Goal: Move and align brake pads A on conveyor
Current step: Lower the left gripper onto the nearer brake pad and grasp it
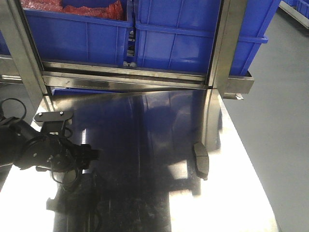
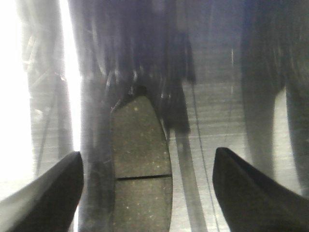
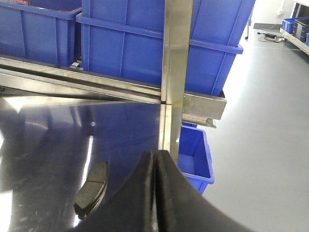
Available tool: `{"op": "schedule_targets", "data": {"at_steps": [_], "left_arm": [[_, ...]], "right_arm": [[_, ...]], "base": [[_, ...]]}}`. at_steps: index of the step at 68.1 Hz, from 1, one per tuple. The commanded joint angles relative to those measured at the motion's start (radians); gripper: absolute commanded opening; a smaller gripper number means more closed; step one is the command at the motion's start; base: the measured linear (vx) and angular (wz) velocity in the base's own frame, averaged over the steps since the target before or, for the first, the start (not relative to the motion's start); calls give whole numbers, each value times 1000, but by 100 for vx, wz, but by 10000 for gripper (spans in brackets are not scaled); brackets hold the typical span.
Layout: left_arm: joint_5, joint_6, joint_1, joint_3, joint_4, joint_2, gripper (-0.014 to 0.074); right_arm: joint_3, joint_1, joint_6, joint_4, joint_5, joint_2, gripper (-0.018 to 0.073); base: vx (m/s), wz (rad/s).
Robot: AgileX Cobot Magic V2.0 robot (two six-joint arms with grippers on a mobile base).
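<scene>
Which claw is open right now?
The left claw, its fingers spread either side of a brake pad; the right claw is pressed shut.

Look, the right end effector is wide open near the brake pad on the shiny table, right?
No, the right end effector is shut, fingers pressed together, in the right wrist view. The brake pad does lie near it on the shiny table.

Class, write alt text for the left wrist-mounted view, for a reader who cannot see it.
A dark brake pad with a thin groove across it lies on a shiny steel table, between the two dark fingers of the open left pincer.
</scene>
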Motion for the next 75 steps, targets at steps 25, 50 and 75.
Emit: {"op": "schedule_targets", "data": {"at_steps": [25,50,75], "left_arm": [[13,-9,-10,-27,-5,4,511],[39,-9,-10,-27,-5,4,327],[41,-6,-10,-27,-5,4,134]], "right_arm": [[-27,-6,-7,-6,-76,8,-3],[-27,-6,-7,-6,-76,8,-3],[-27,-6,-7,-6,-76,8,-3]], "base": [[0,0],[0,0],[0,0]]}}
